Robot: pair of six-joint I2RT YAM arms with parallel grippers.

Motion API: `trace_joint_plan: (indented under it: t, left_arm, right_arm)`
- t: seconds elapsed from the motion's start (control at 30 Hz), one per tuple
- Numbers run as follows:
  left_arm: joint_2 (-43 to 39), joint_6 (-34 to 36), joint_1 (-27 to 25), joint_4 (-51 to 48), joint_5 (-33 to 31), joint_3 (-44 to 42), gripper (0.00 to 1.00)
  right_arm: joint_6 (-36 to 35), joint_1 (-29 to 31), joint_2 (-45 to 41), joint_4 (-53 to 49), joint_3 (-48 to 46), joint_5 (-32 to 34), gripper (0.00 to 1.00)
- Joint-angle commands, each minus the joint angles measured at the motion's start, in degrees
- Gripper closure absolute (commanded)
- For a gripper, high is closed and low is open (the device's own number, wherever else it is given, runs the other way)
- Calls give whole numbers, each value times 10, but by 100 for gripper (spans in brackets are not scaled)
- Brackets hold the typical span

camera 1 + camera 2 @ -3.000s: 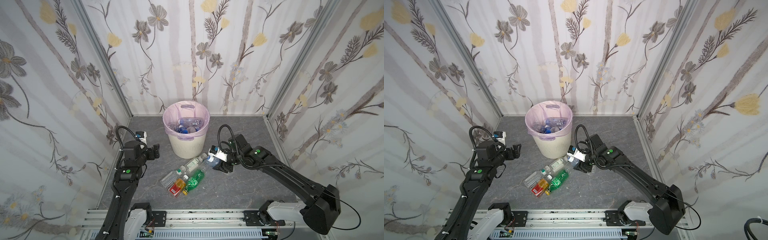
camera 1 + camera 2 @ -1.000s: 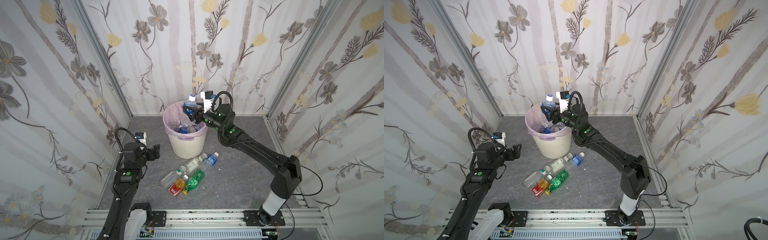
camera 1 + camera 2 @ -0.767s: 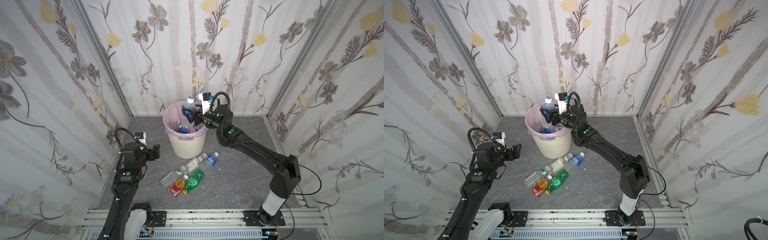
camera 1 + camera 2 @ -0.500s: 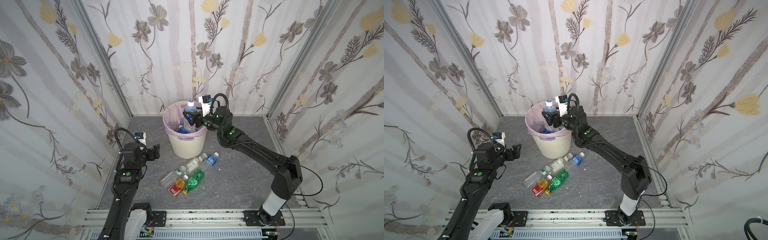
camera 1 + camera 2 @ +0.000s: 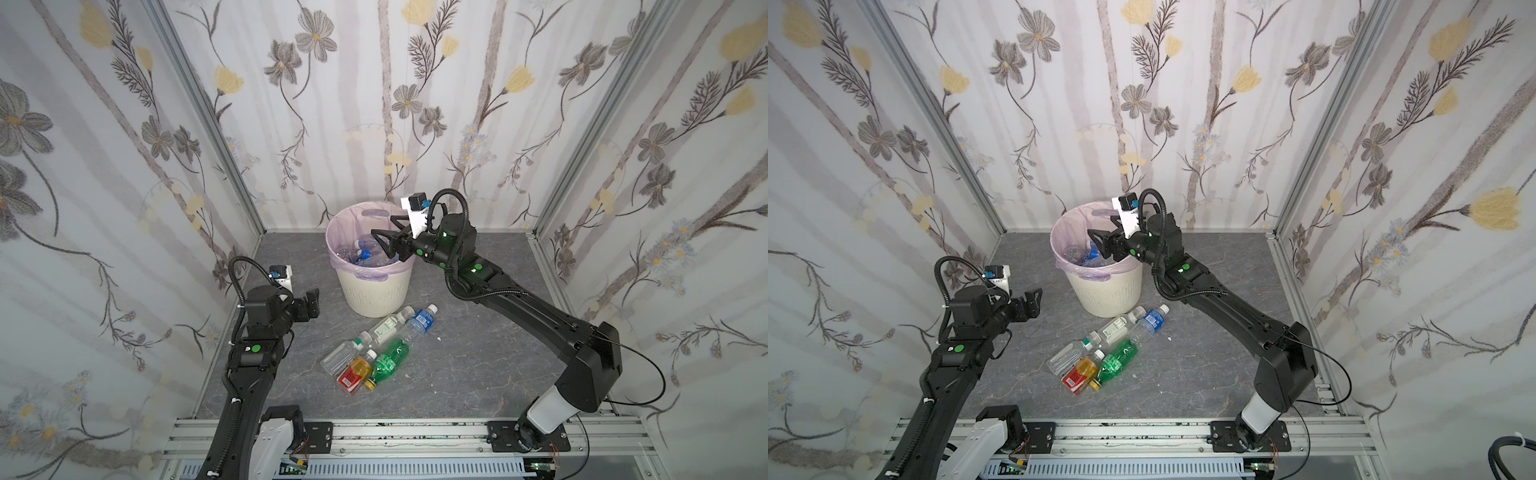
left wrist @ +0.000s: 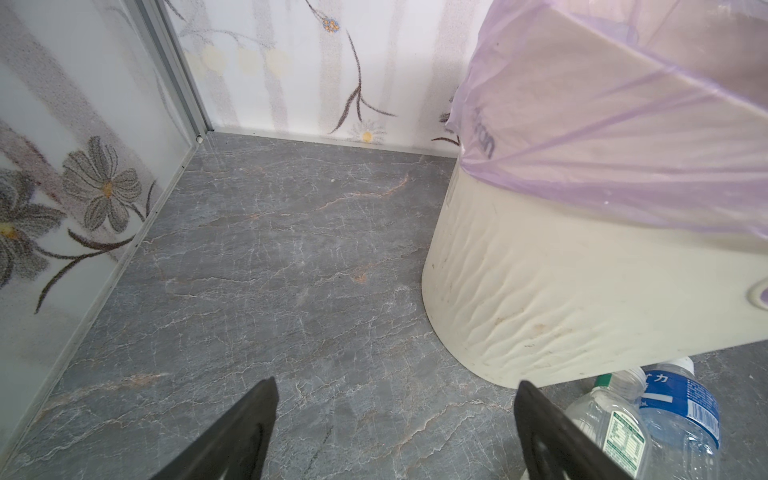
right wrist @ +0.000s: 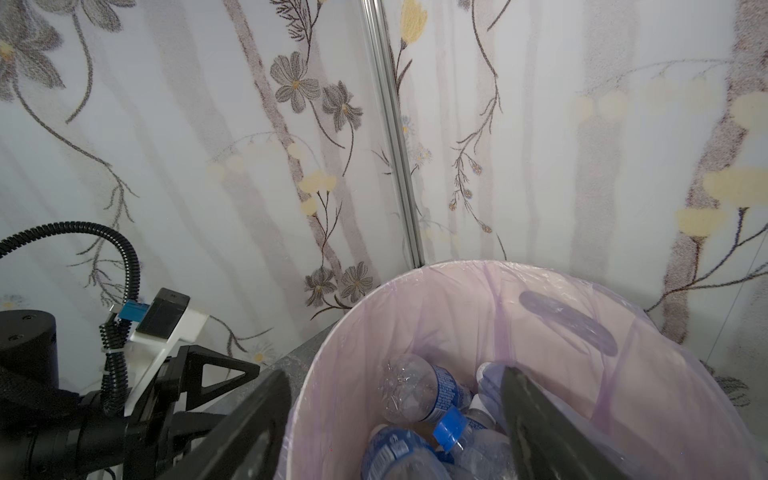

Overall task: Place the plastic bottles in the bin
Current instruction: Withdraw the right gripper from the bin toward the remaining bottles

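Note:
The bin (image 5: 374, 291) (image 5: 1104, 291), cream with a lilac liner, stands at the back centre and holds several blue-labelled plastic bottles (image 7: 419, 392). My right gripper (image 5: 384, 243) (image 5: 1098, 243) (image 7: 394, 374) hangs over the bin's mouth, open, with nothing between its fingers. On the floor in front of the bin lie a blue-label bottle (image 5: 420, 320), a white-label clear bottle (image 5: 388, 326), a plain clear bottle (image 5: 340, 357), an amber bottle (image 5: 355, 372) and a green bottle (image 5: 388, 361). My left gripper (image 5: 311, 305) (image 5: 1032, 305) (image 6: 397, 384) hovers open and empty left of the bin (image 6: 540, 291).
Flowered wall panels close in the grey marbled floor (image 5: 457, 365) on three sides. A metal rail (image 5: 395, 436) runs along the front edge. The left wrist view shows bare floor (image 6: 270, 270) between the left wall and the bin.
My right gripper, which held a blue-label bottle above the bin, sank toward the rim and opened; the bottle has dropped into the bin. The left arm has not moved.

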Motion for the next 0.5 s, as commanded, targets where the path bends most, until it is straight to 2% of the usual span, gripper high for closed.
trace_joint_plan:
  t: [0.0,0.3,0.47]
  left_arm:
    - [-1,0,1,13,3,-1,9]
    - [-5,0,2,12,2,-2,10]
    - [-8,0,2,13,-1,-2,9]
  right_arm:
    - [-36,-3,-28,-13,-17,5,20]
    - [-72,-24,-138,-124,-86,62,20]
    - [-33,-56,-192,-133,-161,66,18]
